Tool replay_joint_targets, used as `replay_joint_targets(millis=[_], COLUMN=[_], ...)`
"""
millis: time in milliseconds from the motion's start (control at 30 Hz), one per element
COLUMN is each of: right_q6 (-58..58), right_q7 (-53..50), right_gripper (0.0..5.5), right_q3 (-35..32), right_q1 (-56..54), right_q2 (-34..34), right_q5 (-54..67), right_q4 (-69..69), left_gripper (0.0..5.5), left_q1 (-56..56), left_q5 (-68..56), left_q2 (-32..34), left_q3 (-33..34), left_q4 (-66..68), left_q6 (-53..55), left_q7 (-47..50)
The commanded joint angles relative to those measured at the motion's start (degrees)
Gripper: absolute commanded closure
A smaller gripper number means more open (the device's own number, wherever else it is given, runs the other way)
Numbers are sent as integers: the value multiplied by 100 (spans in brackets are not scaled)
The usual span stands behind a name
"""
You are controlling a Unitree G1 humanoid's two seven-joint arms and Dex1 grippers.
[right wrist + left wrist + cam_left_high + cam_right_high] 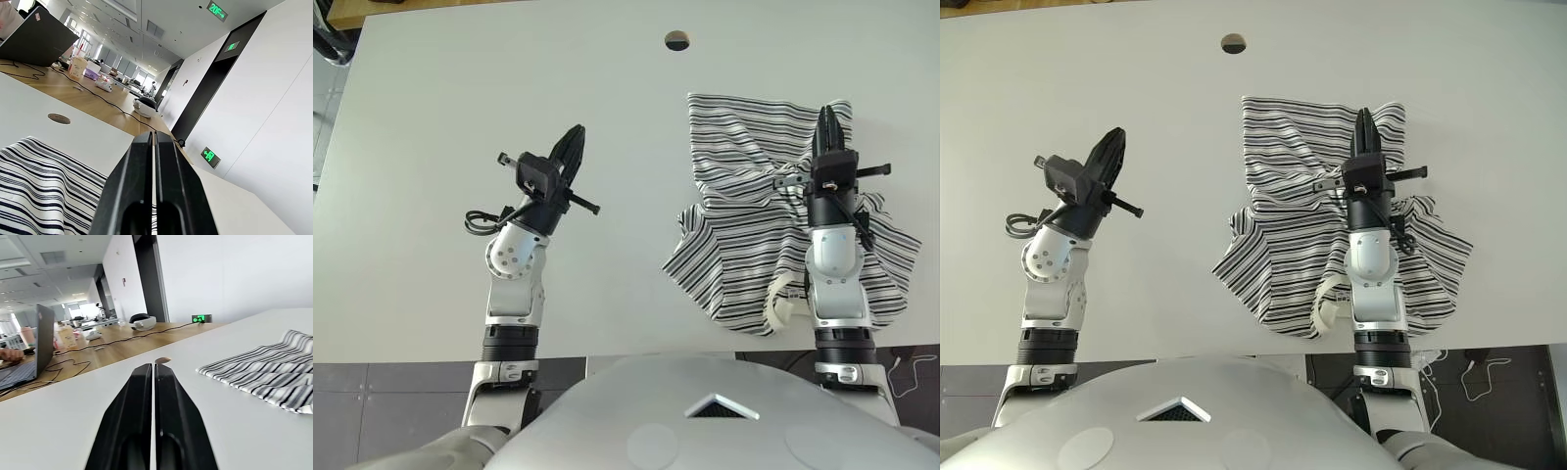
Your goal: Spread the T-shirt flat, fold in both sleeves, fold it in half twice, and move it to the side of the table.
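Note:
A black-and-white striped T-shirt [744, 186] lies crumpled on the right half of the white table [460, 88], its white collar [781, 302] showing near the front edge. My right gripper [827, 125] hangs above the shirt's far right part, fingers pressed together with nothing held. My left gripper [574, 140] is raised over bare table left of the shirt, also shut and empty. The left wrist view shows the shut fingers [146, 421] with the shirt [274, 367] off to one side; the right wrist view shows shut fingers [146, 186] over striped cloth [44, 186].
A round cable hole [676, 40] sits in the table beyond the shirt. The table's front edge runs beneath both arms. A wooden desk with a laptop [29, 350] and cables stands past the far edge.

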Motion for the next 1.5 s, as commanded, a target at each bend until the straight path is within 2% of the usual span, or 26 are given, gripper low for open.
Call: replay_joint_targets(millis=[33, 100, 167, 333, 567, 667, 867, 933, 1133, 1200, 1267, 1367, 1500], right_q6=[96, 146, 199, 304, 383, 430, 624, 673, 652, 612, 578, 506, 404], right_q7=[32, 7, -30, -100, -159, -185, -272, -288, -290, -281, -281, -274, -265], right_gripper=[540, 540, 540, 540, 540, 540, 540, 540, 540, 540, 540, 540, 540], right_q3=[23, 19, 6, -69, 6, 46, 117, 95, 41, 17, -12, -38, -36], right_q1=[-35, -53, -109, -462, -743, -712, -611, -582, -621, -614, -586, -571, -600], right_q2=[-6, 21, 51, 194, 372, 438, 561, 571, 503, 471, 444, 409, 380], right_q5=[-17, -18, -21, 183, 263, 206, 80, 65, 108, 133, 154, 180, 203], right_q4=[-27, -67, -69, 244, 657, 563, 232, 165, 251, 287, 310, 396, 544], left_gripper=[537, 537, 537, 537, 537, 537, 537, 537, 537, 537, 537, 537, 537], left_q1=[56, 261, 480, 159, -649, -846, -336, -89, 337, 260, -215, -1742, -3080], left_q5=[-123, -490, -537, 744, 1535, 1606, 1030, 809, 379, 51, -603, -1579, -1186], left_q2=[62, 52, -38, 119, 292, 599, 2247, 2606, 3030, 2885, 2388, 1200, 377], left_q3=[-76, -467, -1143, -3120, -4023, -3898, -2625, -2284, -1863, -1664, -1286, -844, -1305], left_q4=[-102, -366, -822, -1473, -1274, -1297, -1881, -1898, -1883, -2136, -2470, -2157, -699], left_q6=[148, 715, 1456, 2806, 4303, 4873, 5321, 5279, 5164, 5154, 5342, 6223, 6161], left_q7=[-179, -615, -827, -1278, -1693, -1806, -2377, -2503, -2609, -2601, -2510, -2033, -1620])
